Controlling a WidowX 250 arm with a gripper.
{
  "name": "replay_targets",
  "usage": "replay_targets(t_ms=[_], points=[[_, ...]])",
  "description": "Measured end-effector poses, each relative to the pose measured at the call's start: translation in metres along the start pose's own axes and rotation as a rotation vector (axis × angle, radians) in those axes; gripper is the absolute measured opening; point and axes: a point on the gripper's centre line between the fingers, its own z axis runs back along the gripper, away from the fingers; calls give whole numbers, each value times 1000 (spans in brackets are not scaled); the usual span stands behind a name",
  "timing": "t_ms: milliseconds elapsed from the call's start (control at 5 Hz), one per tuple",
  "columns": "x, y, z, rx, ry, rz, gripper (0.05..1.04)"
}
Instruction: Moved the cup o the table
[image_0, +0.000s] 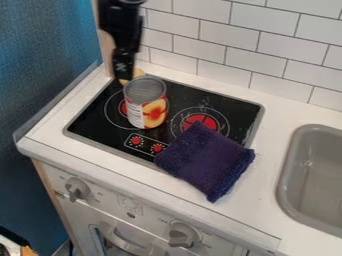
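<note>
Cup, i.e. the open-topped tin can, stands upright on the left ring of the black hob, w/ a fruit label round its side. My pincer hangs pointing down at the can's upper left in the camera view, v. near the rim; can't tell if it's touching. Can't tell if its fingers are apart or together either.

Main risk, IMO: knocking the can over. It's tall, prob. light if empty, so a low sideways sweep from here could catch the rim & tip it. Coming down off-centre might do the same, or shove it across the hob, b/c the surface looks slick. A grip on the curved wall could also slip or twist if I only get the edge.

Next: the navy cloth lies over the hob's front edge & onto the worktop. If I carry the can low that way, its base could snag the cloth; set down half on the fold, it'd lean & poss. topple. Too far right & it may drop in the sink. There's also a tan roundish thing behind the can, which I could bump w/ a clumsy approach.
</note>
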Motion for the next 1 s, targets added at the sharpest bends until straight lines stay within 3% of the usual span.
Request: replay_targets(t_ms=[400,600,800,1000], points=[[43,6,-26,55,-33,168,999],[44,14,-51,132,12,201,999],[39,8,-63,155,45,212,999],[24,5,-80,177,18,189,999]])
